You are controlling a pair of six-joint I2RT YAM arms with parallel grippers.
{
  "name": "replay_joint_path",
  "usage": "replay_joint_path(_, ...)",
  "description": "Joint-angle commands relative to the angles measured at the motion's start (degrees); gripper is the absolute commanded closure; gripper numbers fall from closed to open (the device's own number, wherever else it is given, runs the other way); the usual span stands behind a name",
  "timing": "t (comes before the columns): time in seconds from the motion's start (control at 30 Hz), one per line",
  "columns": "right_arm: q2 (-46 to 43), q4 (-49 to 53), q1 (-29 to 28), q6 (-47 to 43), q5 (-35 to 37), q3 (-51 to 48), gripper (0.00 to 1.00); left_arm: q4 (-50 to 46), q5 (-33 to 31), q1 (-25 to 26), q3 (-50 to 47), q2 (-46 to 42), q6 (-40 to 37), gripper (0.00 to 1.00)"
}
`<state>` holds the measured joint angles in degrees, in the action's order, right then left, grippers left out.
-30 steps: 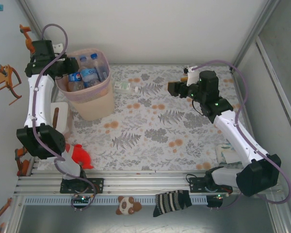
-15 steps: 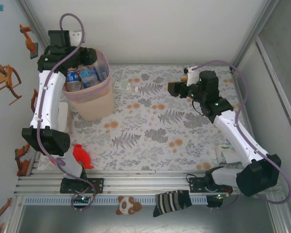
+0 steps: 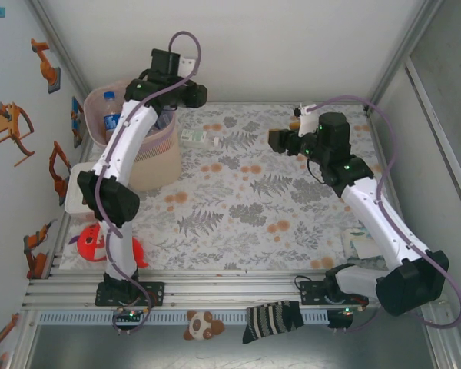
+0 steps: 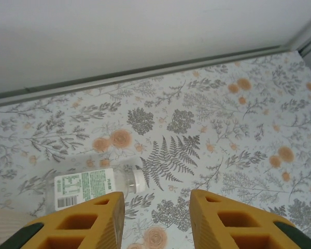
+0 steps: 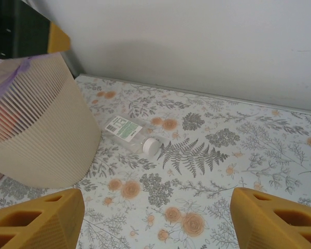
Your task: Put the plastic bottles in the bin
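One plastic bottle (image 3: 195,137), clear with a green-and-white label and a white cap, lies on its side on the floral mat just right of the bin (image 3: 150,165). It also lies ahead of my left fingers (image 4: 93,185) and across the mat from my right ones (image 5: 128,132). Inside the bin a bottle with a blue label (image 3: 110,115) stands against the pink liner; my left arm covers the rest of the opening. My left gripper (image 3: 198,96) hangs open and empty beyond the bin's right rim (image 4: 157,220). My right gripper (image 3: 275,140) is open wide above the mat (image 5: 155,220), facing the bin's ribbed wall (image 5: 41,135).
A white box (image 3: 78,196) sits left of the bin, a red toy shark (image 3: 129,247) near the left arm's base. A packet (image 3: 361,246) lies at the right edge. A striped sock (image 3: 273,319) and a panda toy (image 3: 202,324) rest on the front rail.
My left arm has swung from above the bin's left side across its opening to the right, ending past the right rim over the mat. The right arm has stayed still.
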<state>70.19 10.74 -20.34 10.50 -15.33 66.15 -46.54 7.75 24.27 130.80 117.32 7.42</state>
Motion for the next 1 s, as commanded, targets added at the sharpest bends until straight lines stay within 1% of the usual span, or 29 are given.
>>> replay_joint_path(0.0, -1.58, 0.60, -0.27, -0.98, 1.31, 2.05, 0.27, -1.09, -2.82, 1.63, 2.84, 2.97, -0.53, 0.63)
replay_joint_path(0.1, -1.66, 0.55, -0.23, -0.72, 1.36, 1.88, 0.26, -1.09, -5.34, 3.84, 4.31, 6.43, -0.05, 0.62)
replay_joint_path(0.13, -1.72, 0.52, -0.23, -0.74, 1.36, 1.81, 0.27, -1.08, -5.88, 4.47, 4.88, 7.71, -0.36, 0.60)
replay_joint_path(0.23, -1.79, 0.79, -0.27, -0.74, 1.45, 1.70, 0.27, -2.15, -6.77, 5.92, 6.66, 11.57, -5.75, 0.56)
replay_joint_path(0.3, -2.01, 1.18, -0.23, -1.03, 1.53, 1.79, 0.26, -3.11, -5.48, 6.16, 7.96, 13.99, -11.22, 0.56)
replay_joint_path(0.37, -2.27, 1.71, -0.24, -1.39, 1.70, 1.88, 0.27, -3.73, -5.02, 6.44, 8.13, 15.83, -18.59, 0.55)
replay_joint_path(0.4, -2.37, 1.99, -0.23, -1.54, 1.84, 1.88, 0.26, -3.86, -5.08, 6.57, 7.84, 16.25, -22.57, 0.53)
replay_joint_path(0.43, -2.47, 2.17, -0.23, -1.70, 1.97, 1.96, 0.26, -3.96, -5.85, 6.86, 7.10, 16.82, -27.62, 0.48)
replay_joint_path(0.47, -2.51, 2.35, -0.23, -1.81, 1.97, 1.97, 0.26, -3.56, -8.70, 7.36, 6.40, 17.37, -32.00, 0.45)
replay_joint_path(0.53, -2.52, 2.72, -0.23, -2.04, 1.97, 2.11, 0.26, -2.78, -13.44, 7.86, 6.53, 19.03, -38.53, 0.44)
replay_joint_path(0.63, -2.61, 3.10, -0.23, -2.06, 2.06, 2.24, 0.26, -1.38, -16.32, 8.16, 6.54, 21.06, -46.69, 0.42)
replay_joint_path(0.77, -2.95, 4.31, -0.23, -2.26, 2.39, 2.78, 0.26, -0.19, -18.05, 8.26, 5.69, 22.99, -56.56, 0.39)
replay_joint_path(0.8, -3.11, 4.62, -0.23, -2.42, 2.58, 2.92, 0.26, 0.14, -18.01, 8.25, 5.38, 23.36, -58.73, 0.38)
replay_joint_path(0.87, -3.22, 5.43, -0.23, -2.79, 2.76, 3.21, 0.26, 0.14, -16.82, 8.16, 3.84, 23.61, -64.05, 0.32)
replay_joint_path(0.97, -3.27, 6.95, -0.23, -3.37, 2.76, 4.20, 0.26, 1.50, -14.62, 8.10, -0.35, 23.18, -71.60, 0.26)
